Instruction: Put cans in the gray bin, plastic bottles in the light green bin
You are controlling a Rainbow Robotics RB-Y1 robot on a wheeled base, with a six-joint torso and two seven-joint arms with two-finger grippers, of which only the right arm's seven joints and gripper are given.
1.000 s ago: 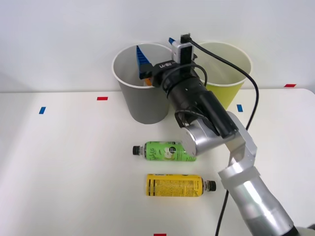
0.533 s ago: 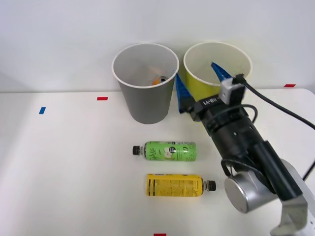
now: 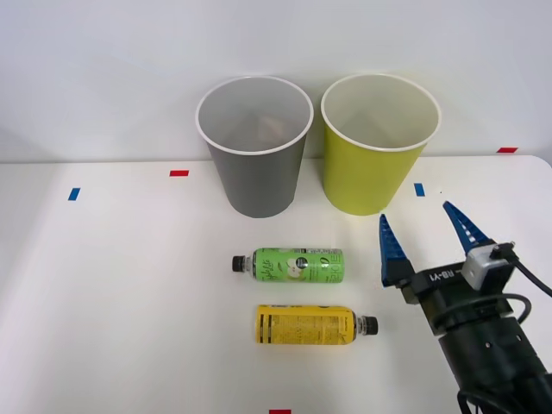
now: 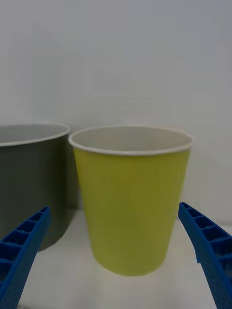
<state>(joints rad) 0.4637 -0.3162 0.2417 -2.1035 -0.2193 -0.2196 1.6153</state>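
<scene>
— What's on the table, left to right?
— The gray bin (image 3: 254, 151), then the light green bin (image 3: 380, 147) beside it; nearer, the green-label bottle (image 3: 289, 265) and yellow-label bottle (image 3: 314, 325) lie on their sides.
— And the gripper (image 3: 426, 244)?
— Far right, fingers spread apart, holding nothing

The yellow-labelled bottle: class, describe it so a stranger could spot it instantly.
On the white table, before the gray bin, two black-capped bottles lie on their sides. The yellow-labelled bottle is the nearer, its cap pointing right; the green-labelled bottle points left.
</scene>
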